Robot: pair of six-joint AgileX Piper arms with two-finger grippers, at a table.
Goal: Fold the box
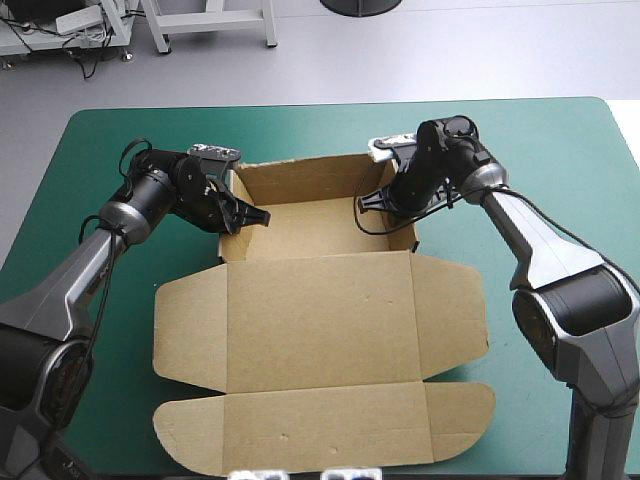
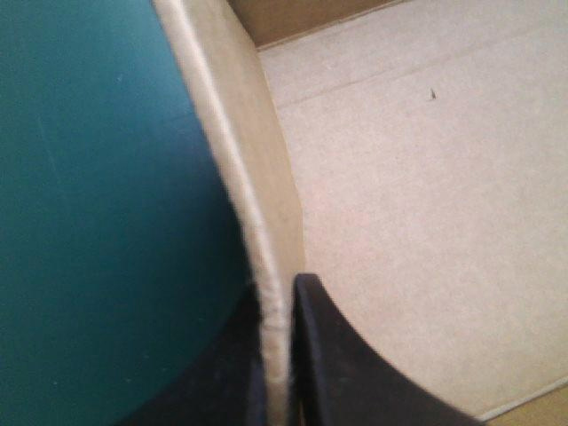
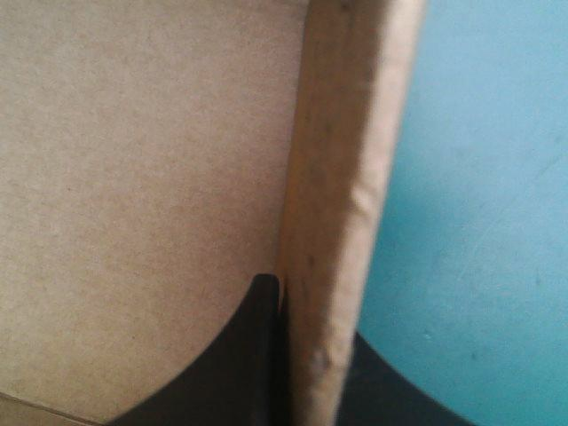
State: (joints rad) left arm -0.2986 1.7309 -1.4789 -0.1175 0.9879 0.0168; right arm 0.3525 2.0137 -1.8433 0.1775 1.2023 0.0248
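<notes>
Fingers astride both box side-wall edges, teal-green cover beyond.

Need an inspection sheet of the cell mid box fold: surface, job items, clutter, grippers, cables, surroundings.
surface: teal-green cover, lying flat on the table.
job's things: brown box, far part raised into an open tray, lid and flaps flat toward the near edge.
clutter: nothing seen.
grippers: left gripper shut on the tray's left wall; right gripper shut on its right wall.
cables: black ones along both arms and by the grippers, more at the cart top left.
surroundings: grey floor, white metal cart and a black round base beyond the table.
</notes>
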